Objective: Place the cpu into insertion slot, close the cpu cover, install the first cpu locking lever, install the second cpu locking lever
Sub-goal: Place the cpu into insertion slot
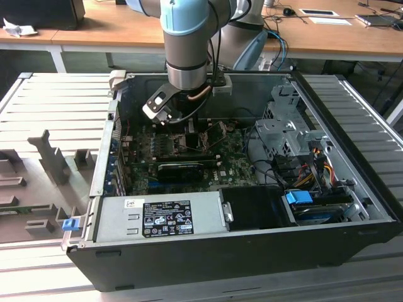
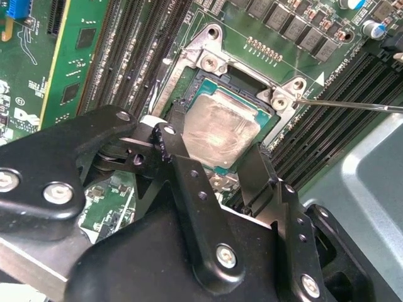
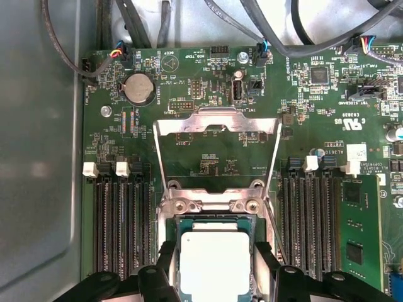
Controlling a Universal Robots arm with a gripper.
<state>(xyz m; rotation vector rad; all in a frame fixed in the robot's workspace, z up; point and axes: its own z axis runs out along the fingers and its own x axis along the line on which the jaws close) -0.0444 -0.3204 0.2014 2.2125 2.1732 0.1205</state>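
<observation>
Black robot hand point(image 2: 215, 148) is straddling the small square grey-topped cpu point(image 3: 215, 264), which is lying inside the square metal-rimmed insertion slot point(image 3: 214, 205). Whether the hand is grasping or released cannot be told. The thin grey metal cpu cover point(image 3: 217, 123) is standing open beyond the slot, presumably to give access. The hand's body is hiding the slot's near edge.

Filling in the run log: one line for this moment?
gripper: straddling cpu | cpu: in insertion slot | cpu cover: open, clear of slot
</observation>
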